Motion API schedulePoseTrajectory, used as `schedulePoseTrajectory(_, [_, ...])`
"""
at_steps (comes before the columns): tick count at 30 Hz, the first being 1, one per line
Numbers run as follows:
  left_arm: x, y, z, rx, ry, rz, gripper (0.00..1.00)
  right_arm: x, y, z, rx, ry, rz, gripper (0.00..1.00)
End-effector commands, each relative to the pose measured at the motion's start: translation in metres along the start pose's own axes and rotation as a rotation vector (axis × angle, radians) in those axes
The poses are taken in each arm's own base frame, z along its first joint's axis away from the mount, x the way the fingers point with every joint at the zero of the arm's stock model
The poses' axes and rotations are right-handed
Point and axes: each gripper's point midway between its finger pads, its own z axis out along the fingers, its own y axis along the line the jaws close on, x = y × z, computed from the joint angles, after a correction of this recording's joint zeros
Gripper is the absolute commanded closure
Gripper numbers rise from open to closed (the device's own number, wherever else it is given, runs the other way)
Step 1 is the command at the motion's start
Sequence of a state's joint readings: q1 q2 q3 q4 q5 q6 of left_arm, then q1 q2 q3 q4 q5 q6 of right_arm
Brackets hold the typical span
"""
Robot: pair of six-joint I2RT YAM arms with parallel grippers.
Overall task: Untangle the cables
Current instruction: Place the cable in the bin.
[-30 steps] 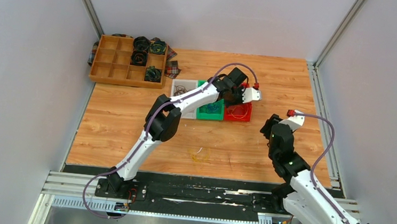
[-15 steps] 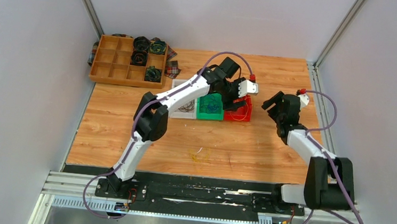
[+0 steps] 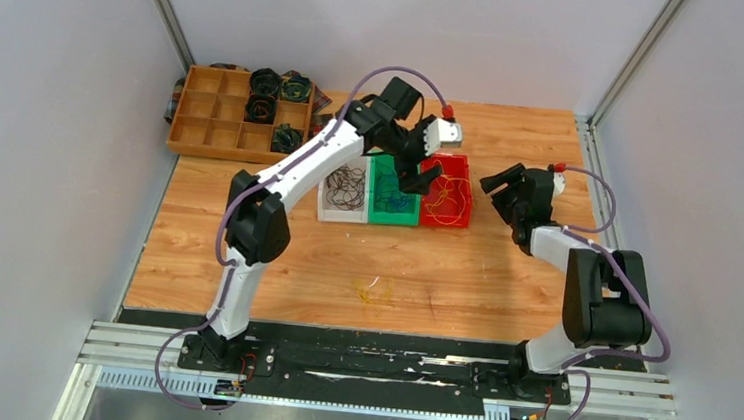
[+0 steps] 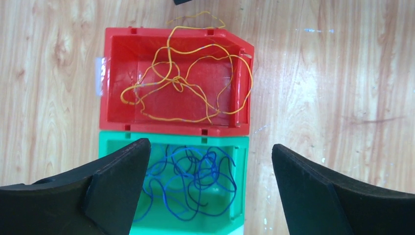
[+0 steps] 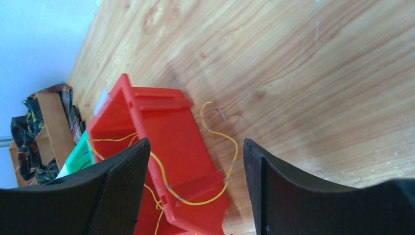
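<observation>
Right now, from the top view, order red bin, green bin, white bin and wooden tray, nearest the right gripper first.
1. Red bin, beside right gripper.
2. Green bin, middle.
3. White bin, row's left end.
4. Wooden tray, far-left corner.

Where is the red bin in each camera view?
Top external: red bin sits just right of centre, the rightmost in the row of bins.
Left wrist: upper centre, seen from above, yellow cables inside.
Right wrist: lower left, tilted in the picture.
Shared landmark: the green bin right beside it.
</observation>
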State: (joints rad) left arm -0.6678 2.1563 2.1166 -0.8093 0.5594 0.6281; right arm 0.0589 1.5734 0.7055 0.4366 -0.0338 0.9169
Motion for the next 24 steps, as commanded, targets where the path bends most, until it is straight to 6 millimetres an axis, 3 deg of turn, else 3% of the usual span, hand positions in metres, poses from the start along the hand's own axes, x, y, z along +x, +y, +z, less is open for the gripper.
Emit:
schedulePoseTrajectory(1, [-0.02,-0.003,-0.064,-0.015,-0.064,-0.113,0.02,-0.017,0.022,-0.014,-0.07,-0.065,-0.078,0.31])
schedulePoseTrajectory(4, [-0.01,-0.001,-0.097,-0.018,-0.077,-0.212,0.02,-0.015,0.021,-0.014,-0.064,-0.052,-0.106,0.31])
schedulePoseTrajectory(6, [0.004,0.0,-0.121,-0.036,-0.063,-0.256,0.02,-0.014,0.03,-0.015,-0.12,-0.059,-0.166,0.35])
schedulePoseTrajectory(9, [0.034,-0.005,-0.146,-0.077,-0.012,-0.308,0.02,-0.014,0.065,-0.023,-0.211,-0.121,-0.5,0.37])
schedulePoseTrajectory(14, [0.077,-0.013,-0.182,-0.136,0.052,-0.389,0.02,0.016,0.104,-0.02,-0.278,0.026,-0.929,0.37])
schedulePoseTrajectory(19, [0.105,-0.022,-0.207,-0.134,0.046,-0.468,0.02,0.045,0.109,-0.012,-0.262,0.089,-1.317,0.37])
schedulePoseTrajectory(24, [0.111,-0.021,-0.225,-0.154,-0.004,-0.509,0.02,0.057,0.102,-0.002,-0.183,0.185,-1.572,0.41])
